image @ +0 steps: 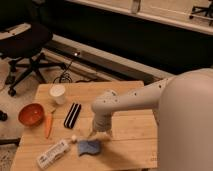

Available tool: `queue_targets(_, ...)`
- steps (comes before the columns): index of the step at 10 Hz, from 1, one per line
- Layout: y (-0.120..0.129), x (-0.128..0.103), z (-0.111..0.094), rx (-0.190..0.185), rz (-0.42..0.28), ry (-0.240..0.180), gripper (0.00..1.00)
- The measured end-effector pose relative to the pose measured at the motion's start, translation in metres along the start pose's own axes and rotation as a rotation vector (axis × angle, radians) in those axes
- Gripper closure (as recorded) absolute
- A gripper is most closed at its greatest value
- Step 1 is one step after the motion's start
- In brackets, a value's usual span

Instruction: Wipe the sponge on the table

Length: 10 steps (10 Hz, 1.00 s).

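Observation:
The blue-grey sponge (89,147) lies flat on the light wooden table (130,135), near its front edge and left of the middle. My gripper (98,136) hangs from the white arm directly above the sponge's far right corner, very close to it or touching it; which one I cannot make out. The arm reaches in from the right and covers part of the tabletop behind the sponge.
A white tube (52,153) lies just left of the sponge. Behind it are a black ridged block (73,115), a carrot (48,124), an orange bowl (31,114) and a white cup (58,93). An office chair (25,45) stands beyond the table.

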Motion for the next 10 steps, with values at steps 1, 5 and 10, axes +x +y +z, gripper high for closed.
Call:
queue_targets(1, -0.001, 0.004, 0.003, 0.005, -0.009, 0.014, 0.20)
queue_targets(5, 0.000, 0.016, 0.010, 0.020, -0.029, 0.055, 0.20)
queue_targets(10, 0.001, 0.012, 0.012, 0.036, -0.024, 0.065, 0.24)
